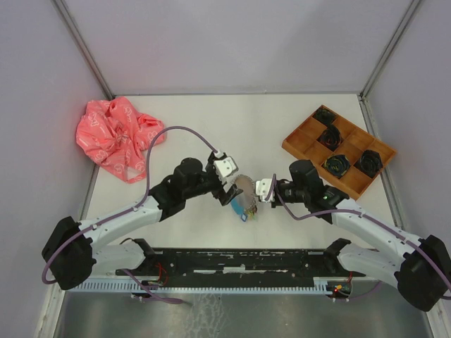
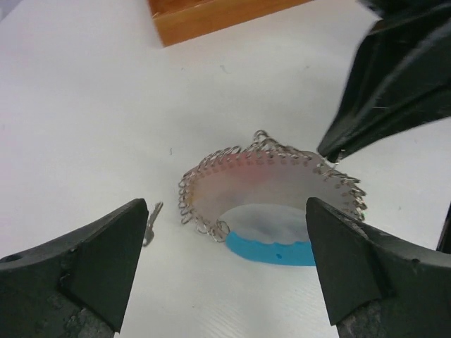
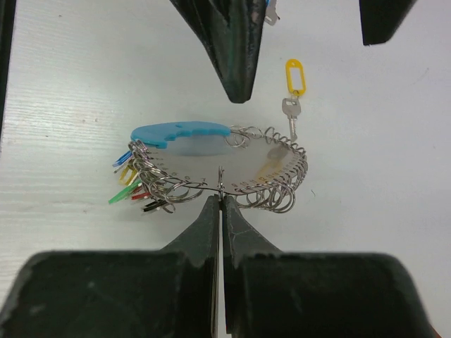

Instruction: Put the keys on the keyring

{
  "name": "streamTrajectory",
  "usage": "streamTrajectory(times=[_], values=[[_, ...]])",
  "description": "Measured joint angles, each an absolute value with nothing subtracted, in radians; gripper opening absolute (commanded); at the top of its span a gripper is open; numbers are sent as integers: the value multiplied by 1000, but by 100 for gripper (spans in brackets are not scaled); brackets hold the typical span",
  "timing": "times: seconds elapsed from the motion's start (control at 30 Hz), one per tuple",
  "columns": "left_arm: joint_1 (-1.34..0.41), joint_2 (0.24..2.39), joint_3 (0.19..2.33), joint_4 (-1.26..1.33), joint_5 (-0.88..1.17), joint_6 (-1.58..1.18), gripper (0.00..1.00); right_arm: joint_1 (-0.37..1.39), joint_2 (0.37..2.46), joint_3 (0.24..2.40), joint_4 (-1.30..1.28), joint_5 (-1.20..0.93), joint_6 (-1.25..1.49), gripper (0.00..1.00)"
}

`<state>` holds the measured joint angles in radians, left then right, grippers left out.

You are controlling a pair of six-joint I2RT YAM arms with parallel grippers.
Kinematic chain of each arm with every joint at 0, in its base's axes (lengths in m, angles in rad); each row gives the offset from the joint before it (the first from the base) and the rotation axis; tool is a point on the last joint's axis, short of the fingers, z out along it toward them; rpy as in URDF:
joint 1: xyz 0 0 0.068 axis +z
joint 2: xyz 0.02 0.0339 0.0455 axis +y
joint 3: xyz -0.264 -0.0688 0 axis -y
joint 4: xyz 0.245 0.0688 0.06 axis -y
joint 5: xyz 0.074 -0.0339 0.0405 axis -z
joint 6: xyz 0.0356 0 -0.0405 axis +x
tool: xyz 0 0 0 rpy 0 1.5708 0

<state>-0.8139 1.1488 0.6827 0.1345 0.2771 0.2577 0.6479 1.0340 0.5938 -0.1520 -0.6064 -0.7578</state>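
Keyring disc (image 3: 211,165) mid-frame, right gripper (image 3: 220,203) clenched on its lower rim, left gripper (image 2: 225,239) released, astride it.

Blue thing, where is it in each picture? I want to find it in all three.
Top external: the blue tab sits mid-picture, just below the ring disc.
Left wrist: the blue tab is low and right of centre, at the ring disc's near edge.
Right wrist: the blue tab is up and left of centre, on the ring disc's far edge.
Shared landmark: the ring disc, beside the tab in every view.
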Motion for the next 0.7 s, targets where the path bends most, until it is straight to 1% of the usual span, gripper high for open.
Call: streamTrajectory(times=[0.13, 0.27, 0.37, 0.47, 0.57, 0.7], values=[[-799, 1158, 662, 159, 116, 86, 99, 648, 1002, 595, -184, -564, -765, 1], [-744, 1184, 662, 153, 27, -86, 99, 648, 997, 613, -241, -541, -768, 1], [-682, 1191, 662, 126, 3, -197, 99, 648, 982, 617, -259, -529, -756, 1], [-618, 1194, 662, 99, 2, -283, 100, 646, 929, 588, -209, -519, -723, 1], [-562, 1213, 663, 67, 1, -351, 95, 646, 852, 521, -143, -507, -685, 1], [-518, 1270, 684, -31, -13, -417, 92, 646, 807, 494, -154, -485, -676, 1]])
